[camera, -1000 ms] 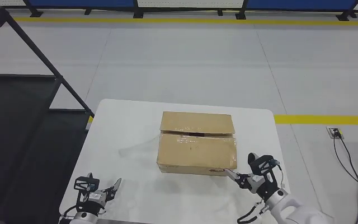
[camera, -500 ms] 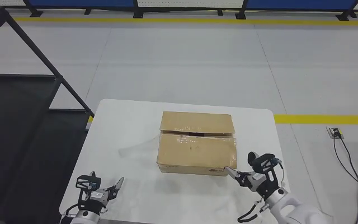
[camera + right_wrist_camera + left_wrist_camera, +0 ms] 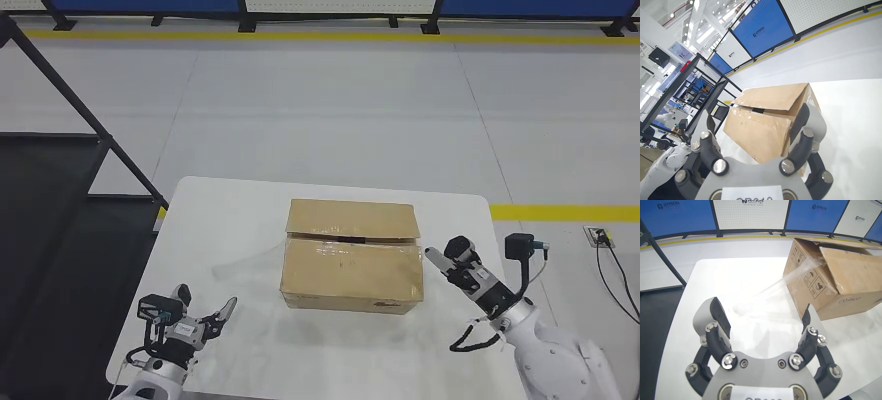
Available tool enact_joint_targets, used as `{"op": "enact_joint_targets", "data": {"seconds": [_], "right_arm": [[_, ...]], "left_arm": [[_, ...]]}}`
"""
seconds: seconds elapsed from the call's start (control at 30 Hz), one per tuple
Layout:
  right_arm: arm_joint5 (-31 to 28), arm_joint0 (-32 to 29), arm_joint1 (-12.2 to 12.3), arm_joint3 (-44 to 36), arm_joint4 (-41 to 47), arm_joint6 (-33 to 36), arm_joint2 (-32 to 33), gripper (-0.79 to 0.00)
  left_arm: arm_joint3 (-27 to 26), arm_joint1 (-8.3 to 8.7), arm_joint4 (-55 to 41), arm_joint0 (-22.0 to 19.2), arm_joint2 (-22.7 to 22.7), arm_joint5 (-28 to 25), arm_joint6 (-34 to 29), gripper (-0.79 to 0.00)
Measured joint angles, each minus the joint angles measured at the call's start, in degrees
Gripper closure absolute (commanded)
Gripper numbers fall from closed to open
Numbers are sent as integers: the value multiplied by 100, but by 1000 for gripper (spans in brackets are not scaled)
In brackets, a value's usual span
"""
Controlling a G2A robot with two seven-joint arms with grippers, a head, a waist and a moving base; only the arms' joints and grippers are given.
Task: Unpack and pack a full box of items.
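- You see the cardboard box (image 3: 350, 255) sitting flat near the middle of the white tabletop (image 3: 230, 230), a little towards the right arm's side.
- Its two top flaps lie nearly closed. The far flap sits slightly raised over the near one, leaving a dark slit along the seam.
- Glossy clear tape covers the near flap, and a loose tape strip (image 3: 772, 289) trails from the box's end down to the tabletop.
- One end panel carries small black handling symbols.
- Your left pincer (image 3: 761, 305) is near the tabletop's front corner, well apart from the box, fingers spread and grasping nothing.
- Your right pincer (image 3: 756, 111) is just beside the box's right end, released and empty; you cannot tell whether a fingertip touches the cardboard.
- The box's inside is hidden apart from that slit.
- In the left wrist view the box is cut off at the edge; in the right wrist view the pincer covers its nearest lower corner.
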Motion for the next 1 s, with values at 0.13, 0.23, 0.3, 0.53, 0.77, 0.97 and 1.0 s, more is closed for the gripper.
{"op": "enact_joint_targets", "data": {"seconds": [0.13,0.23,0.3,0.53,0.77,0.97,1.0], "right_arm": [[-1,0,0,0,1,0,0,-785],[9,23,-5,65,26,-36,-40,-785],[-3,166,-17,266,115,-94,-139,-785],[-197,888,-29,1208,411,316,-489,-785],[-544,1398,-19,1953,981,1093,-732,-785],[-1194,1541,38,2232,2126,1928,-612,-785],[-1280,1529,51,2230,2305,2068,-576,-785]], "left_arm": [[0,0,0,0,0,0,0,-785],[-2,-4,-94,-73,58,-86,-103,-785],[3,-13,-403,-287,147,-277,-409,-785],[213,-10,-1659,-857,29,-756,-1237,-785],[320,-2,-2186,-966,-74,-871,-1493,-785],[318,-2,-2178,-965,-72,-868,-1489,-785],[318,-2,-2178,-965,-72,-868,-1489,-785]]}}
